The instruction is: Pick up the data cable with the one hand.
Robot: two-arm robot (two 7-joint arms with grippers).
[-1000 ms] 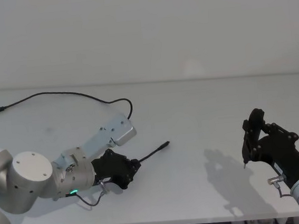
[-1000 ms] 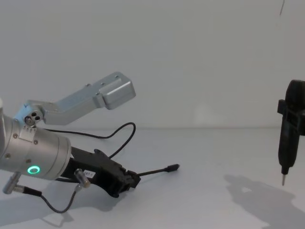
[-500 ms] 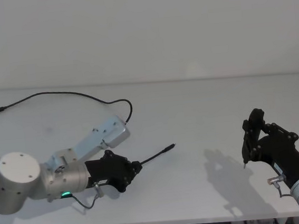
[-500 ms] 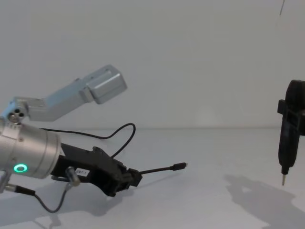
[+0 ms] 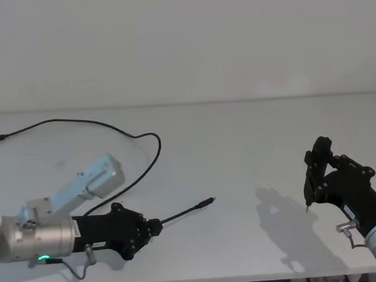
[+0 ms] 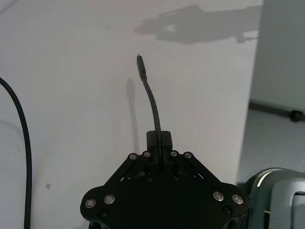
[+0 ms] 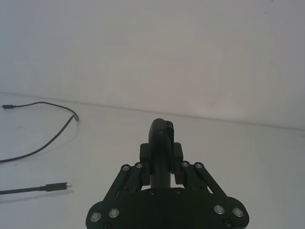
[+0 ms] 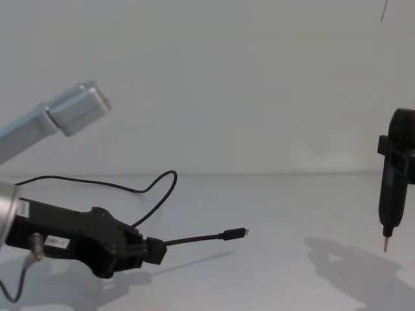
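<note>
The data cable (image 5: 73, 120) is a thin black cord that runs from a small plug at the far left, loops near the middle (image 8: 162, 188) and comes down to my left gripper (image 5: 156, 225). That black two-jaw hand is shut on the cable just behind its other plug (image 5: 209, 200). The short free end sticks out forward, slightly above the table (image 5: 228, 144), over its own shadow. In the left wrist view the fingers (image 6: 166, 141) pinch the cord and the plug (image 6: 139, 61) points away. In the chest view the left gripper (image 8: 154, 249) sits low at the left.
My right gripper (image 5: 318, 168) hovers at the right, shut on a black pen-shaped tool (image 8: 391, 188) whose metal tip points down over its shadow. The table's front edge runs just below the left gripper. A white wall stands behind the table.
The left arm has drawn back to the left and toward me, dragging the held cable end along. The cable's loop has kept about the same shape. The right arm has not moved.
</note>
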